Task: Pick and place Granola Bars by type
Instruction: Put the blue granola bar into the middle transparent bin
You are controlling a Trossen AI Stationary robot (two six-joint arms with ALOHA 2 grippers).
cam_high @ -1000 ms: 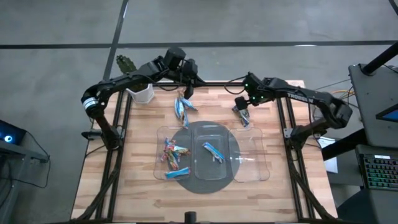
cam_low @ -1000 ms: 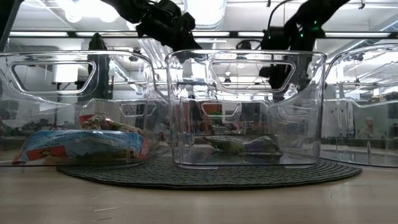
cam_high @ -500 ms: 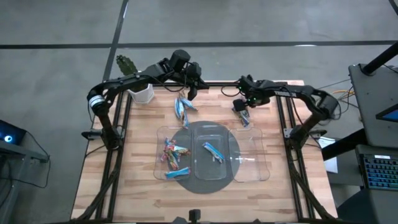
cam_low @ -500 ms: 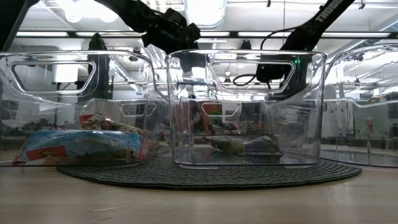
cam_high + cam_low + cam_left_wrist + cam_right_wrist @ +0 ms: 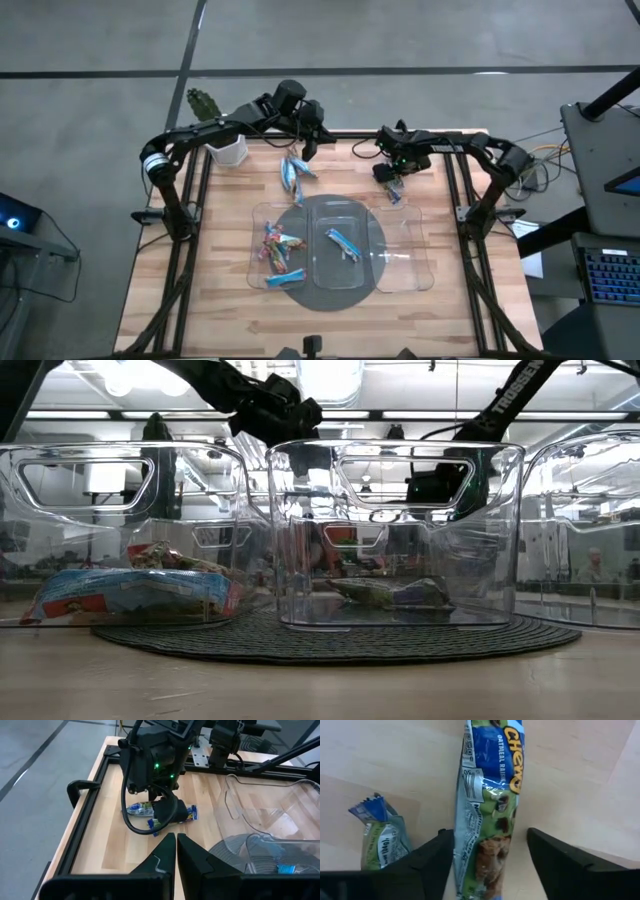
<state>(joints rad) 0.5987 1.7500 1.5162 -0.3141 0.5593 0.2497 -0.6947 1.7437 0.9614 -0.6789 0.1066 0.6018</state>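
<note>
Hidden: the right gripper [image 5: 392,177] covers part of the blue granola bar [image 5: 487,795] below it.
Right gripper: low over the counter [image 5: 220,250], fingers spread astride that bar, not clamping it.
Left gripper [image 5: 175,852]: raised, fingers pressed together, empty.
Other bars: another pile [image 5: 293,175] lies near the counter's far edge.

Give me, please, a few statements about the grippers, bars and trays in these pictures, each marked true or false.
1. The right gripper has its jaws open astride a blue granola bar on the wood. True.
2. The left gripper holds a bar. False: its jaws are shut on nothing.
3. The middle tray holds one bar. True.
4. The tray on the right arm's side is full of bars. False: no bar shows in it.
</note>
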